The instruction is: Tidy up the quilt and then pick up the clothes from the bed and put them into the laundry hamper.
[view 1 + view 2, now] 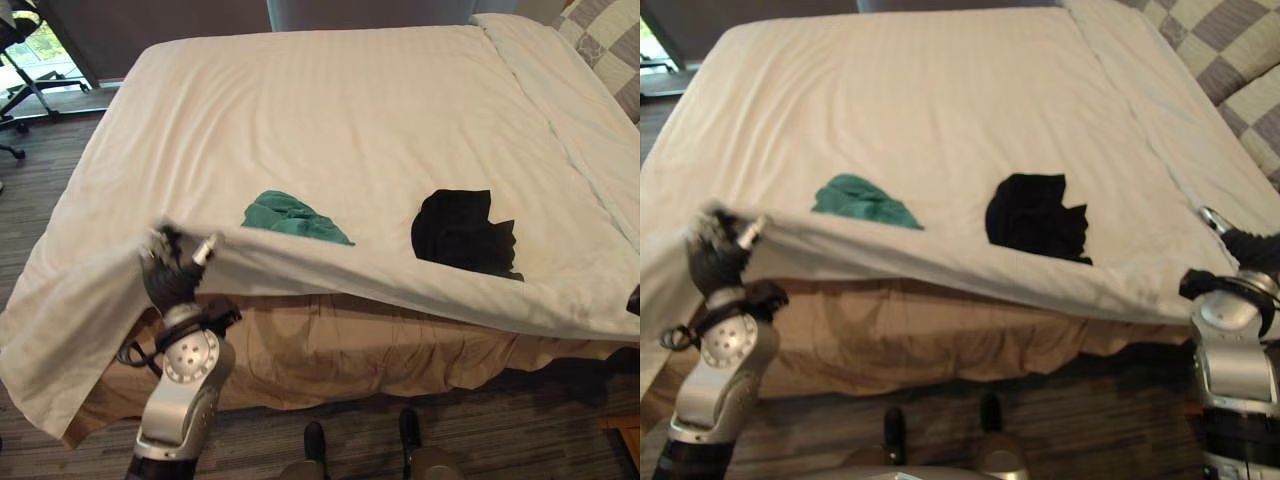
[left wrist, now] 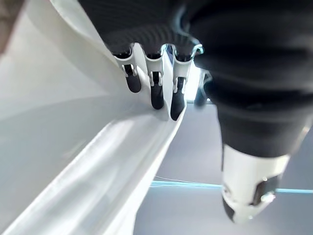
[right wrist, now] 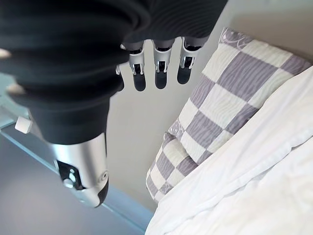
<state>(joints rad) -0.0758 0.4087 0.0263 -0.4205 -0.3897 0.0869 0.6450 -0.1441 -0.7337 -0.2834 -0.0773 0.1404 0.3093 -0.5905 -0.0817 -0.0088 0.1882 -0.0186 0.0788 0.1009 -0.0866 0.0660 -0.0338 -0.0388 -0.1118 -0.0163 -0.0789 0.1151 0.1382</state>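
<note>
Left wrist view: left hand [image 2: 155, 83] fingers open against the quilt [image 1: 330, 120] edge, lifted off the bed [image 1: 330, 345] corner. Right hand [image 3: 156, 68] hangs relaxed, holding nothing, beside a checked pillow [image 3: 215, 117]. Risk: a pull on one side slides the clothes off. Two garments on the quilt: one green [image 1: 292, 216], one black [image 1: 462, 232].

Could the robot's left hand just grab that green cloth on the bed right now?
Probably not yet. The left hand is open against the lifted quilt edge. The green cloth lies uncovered on the quilt nearby, with the raised quilt edge between them.
</note>
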